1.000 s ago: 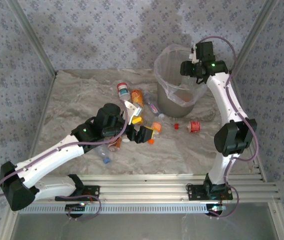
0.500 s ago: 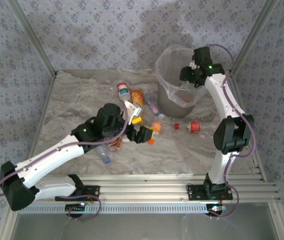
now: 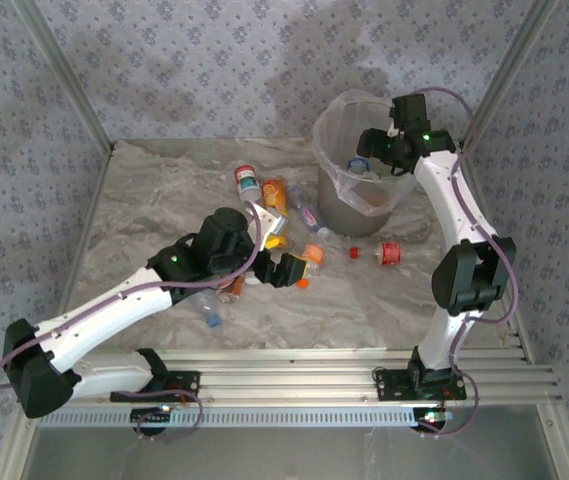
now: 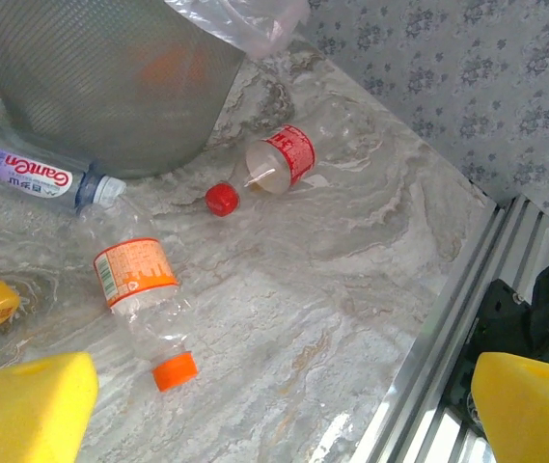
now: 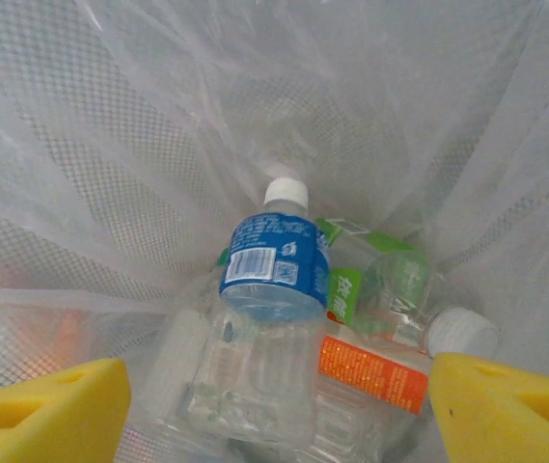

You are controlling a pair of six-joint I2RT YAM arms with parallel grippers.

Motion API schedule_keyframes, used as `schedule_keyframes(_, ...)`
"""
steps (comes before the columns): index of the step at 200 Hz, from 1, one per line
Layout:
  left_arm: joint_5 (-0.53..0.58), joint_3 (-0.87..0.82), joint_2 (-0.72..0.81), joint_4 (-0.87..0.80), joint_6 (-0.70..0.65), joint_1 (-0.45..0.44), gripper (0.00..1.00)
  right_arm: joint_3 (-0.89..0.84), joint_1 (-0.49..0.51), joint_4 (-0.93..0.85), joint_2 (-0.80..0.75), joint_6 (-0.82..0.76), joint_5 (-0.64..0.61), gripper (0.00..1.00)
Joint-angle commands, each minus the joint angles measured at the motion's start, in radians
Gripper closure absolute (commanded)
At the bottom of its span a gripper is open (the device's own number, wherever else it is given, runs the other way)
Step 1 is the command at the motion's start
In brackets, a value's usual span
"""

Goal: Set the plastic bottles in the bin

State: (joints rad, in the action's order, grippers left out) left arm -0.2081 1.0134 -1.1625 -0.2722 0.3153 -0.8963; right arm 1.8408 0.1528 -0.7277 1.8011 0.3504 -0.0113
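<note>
Bin (image 4: 110, 87): grey mesh, matt; liner (image 5: 139, 125) clear crinkly plastic film. Bottles (image 4: 139, 280) clear glossy plastic w/ printed labels. Tabletop (image 4: 351, 280) marble-look, smooth, semi-gloss. Rail (image 4: 438, 347) brushed metal.

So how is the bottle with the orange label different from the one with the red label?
The orange-label bottle wears its orange cap; the red-label bottle wears a red cap. In the left wrist view the orange-label bottle lies nearer the camera and the red-label bottle farther off. Both are clear plastic and lie on their sides on the table.
</note>
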Motion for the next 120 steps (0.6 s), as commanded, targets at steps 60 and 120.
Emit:
schedule_keyframes(60,0.094,0.008,-0.05,-0.036,0.011,-0.013,0.0,-0.083,0.006,0.079,-0.271,-0.077,0.087,0.17)
schedule_keyframes(120,0.134,0.013,-0.16,-0.047,0.097,-0.015,0.01,-0.316,0.039,0.059,-0.531,-0.088,0.217,0.14)
